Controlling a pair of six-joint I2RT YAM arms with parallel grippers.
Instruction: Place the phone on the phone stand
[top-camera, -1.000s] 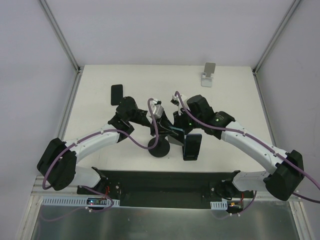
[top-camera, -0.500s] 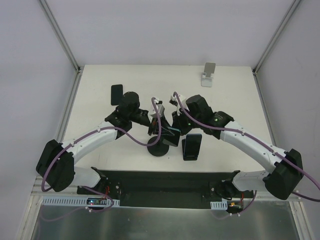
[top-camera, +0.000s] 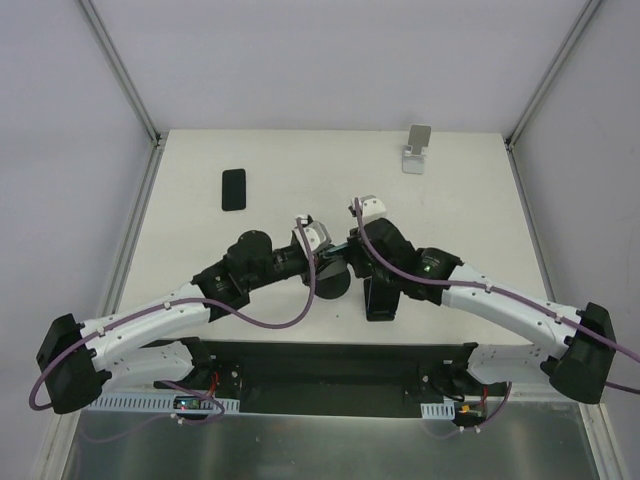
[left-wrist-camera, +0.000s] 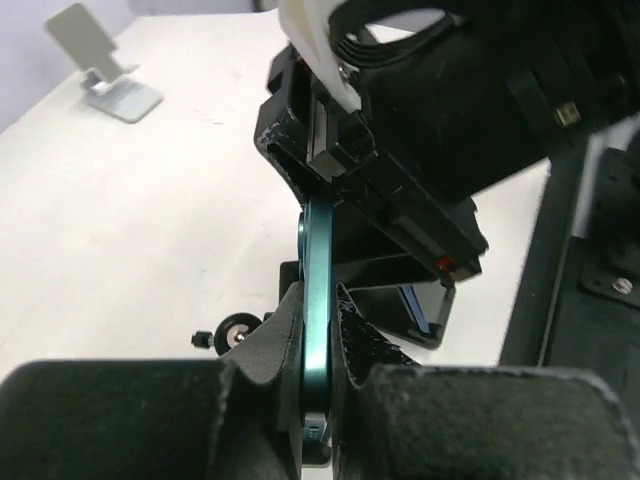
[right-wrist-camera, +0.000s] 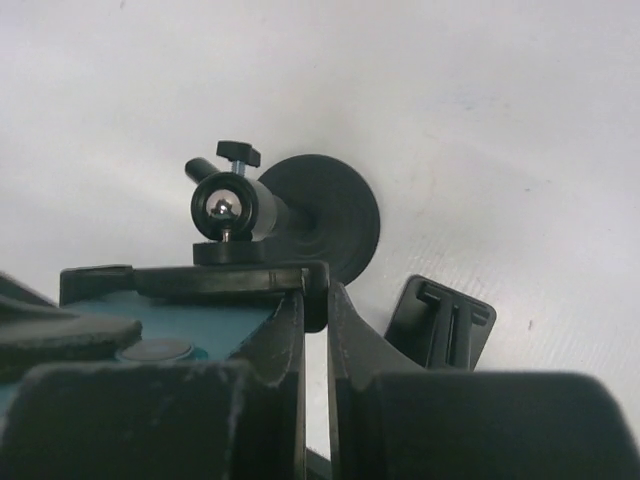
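Note:
A teal phone (left-wrist-camera: 318, 290) stands on edge between my left gripper's (left-wrist-camera: 318, 300) fingers, which are shut on it. In the top view the phone (top-camera: 336, 247) sits mid-table between both grippers. The black phone stand has a round base (right-wrist-camera: 330, 212), a ball joint (right-wrist-camera: 228, 205) and a clamp bracket (right-wrist-camera: 190, 281) against the phone's teal back (right-wrist-camera: 180, 322). My right gripper (right-wrist-camera: 315, 300) is shut on the bracket's end lip. From above, the left gripper (top-camera: 320, 257) and right gripper (top-camera: 353, 255) face each other over the stand base (top-camera: 328, 282).
A second black holder (top-camera: 383, 296) lies just right of the stand and shows in the right wrist view (right-wrist-camera: 442, 325). A black phone (top-camera: 233, 189) lies at the back left. A white phone stand (top-camera: 418, 150) is at the back right, also in the left wrist view (left-wrist-camera: 100, 68).
The left arm has swung down toward the near edge. Both grippers have stayed closed together over the stand, with the teal phone between them.

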